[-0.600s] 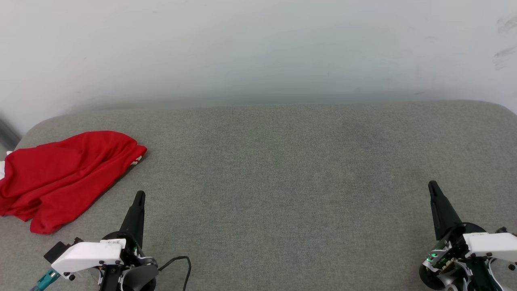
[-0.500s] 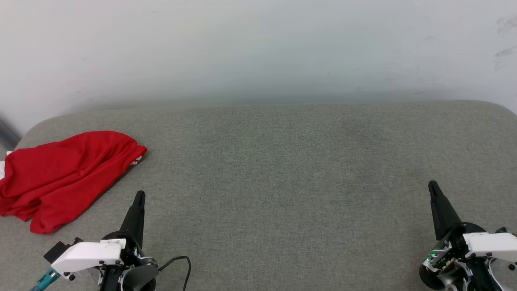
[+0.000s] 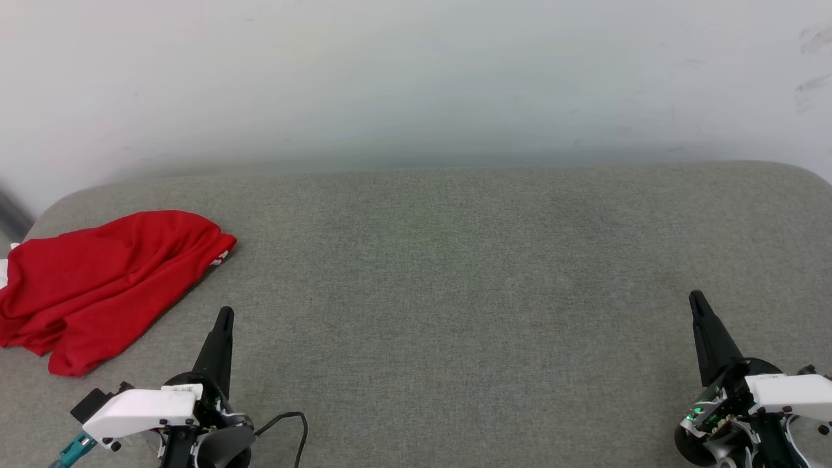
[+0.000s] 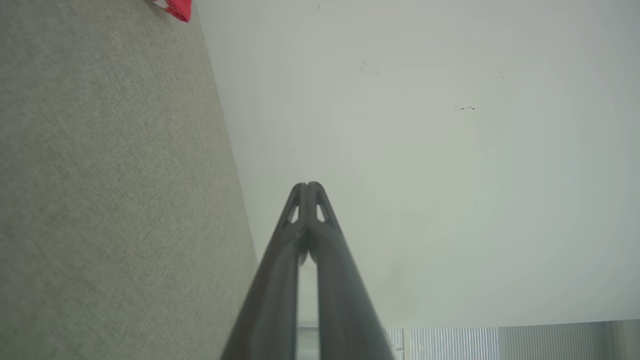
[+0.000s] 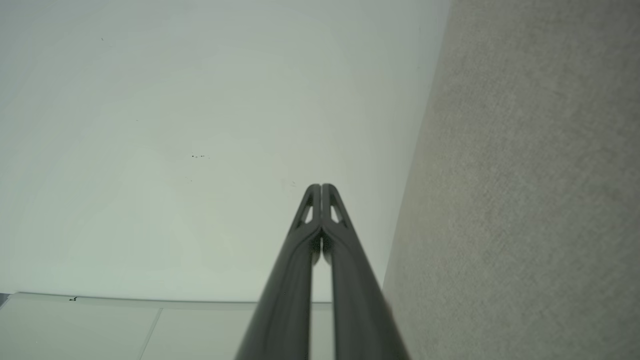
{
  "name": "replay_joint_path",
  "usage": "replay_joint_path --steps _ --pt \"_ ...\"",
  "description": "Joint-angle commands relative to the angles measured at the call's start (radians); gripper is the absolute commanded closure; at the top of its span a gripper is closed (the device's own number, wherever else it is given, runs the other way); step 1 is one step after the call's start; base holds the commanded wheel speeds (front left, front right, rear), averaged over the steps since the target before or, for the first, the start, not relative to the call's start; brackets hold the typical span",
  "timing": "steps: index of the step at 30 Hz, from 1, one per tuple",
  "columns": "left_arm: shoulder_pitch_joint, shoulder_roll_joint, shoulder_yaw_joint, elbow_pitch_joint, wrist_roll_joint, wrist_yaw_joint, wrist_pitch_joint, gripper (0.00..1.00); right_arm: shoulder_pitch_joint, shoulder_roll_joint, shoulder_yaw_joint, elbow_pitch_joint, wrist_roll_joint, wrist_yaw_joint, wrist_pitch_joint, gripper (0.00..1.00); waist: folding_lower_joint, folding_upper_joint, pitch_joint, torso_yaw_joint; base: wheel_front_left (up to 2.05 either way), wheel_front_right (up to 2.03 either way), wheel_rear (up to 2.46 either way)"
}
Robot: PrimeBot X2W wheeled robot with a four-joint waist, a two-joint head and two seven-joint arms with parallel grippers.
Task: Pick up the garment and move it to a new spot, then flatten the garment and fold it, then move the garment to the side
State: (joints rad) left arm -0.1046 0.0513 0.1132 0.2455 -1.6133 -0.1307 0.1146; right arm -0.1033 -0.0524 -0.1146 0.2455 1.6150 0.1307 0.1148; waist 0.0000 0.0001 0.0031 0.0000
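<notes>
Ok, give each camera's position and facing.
Head view: on the head, facing forward and down at the grey cushion; left pincer and right pincer at bottom.
Left wrist view: on that wrist, looking along its shut fingers toward the wall.
Right wrist view: likewise, along its shut fingers toward the wall.
Shared: head and left wrist views both show the red garment.

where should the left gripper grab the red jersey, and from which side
Probably the thick fold along the right edge of the jersey, nearest the left gripper. Come from above on its right: it lies crumpled on the grey surface, that edge bulges up, and its left side runs off the picture.
</notes>
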Motion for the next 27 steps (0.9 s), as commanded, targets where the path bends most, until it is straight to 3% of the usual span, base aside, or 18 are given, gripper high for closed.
replay_joint_path --steps 1,27 --pt "-0.009 -0.001 0.003 0.001 0.002 0.0 0.003 1.0 -0.011 0.004 0.0 0.001 -0.004 0.0 0.0 1.0 0.0 -0.0001 0.0 0.0 0.0 0.0 0.0" --pt "-0.009 -0.001 0.003 0.001 0.002 0.0 0.002 1.0 -0.011 0.004 0.0 0.0 -0.004 0.0 0.0 1.0 0.0 -0.0001 0.0 0.0 0.0 0.0 0.0"
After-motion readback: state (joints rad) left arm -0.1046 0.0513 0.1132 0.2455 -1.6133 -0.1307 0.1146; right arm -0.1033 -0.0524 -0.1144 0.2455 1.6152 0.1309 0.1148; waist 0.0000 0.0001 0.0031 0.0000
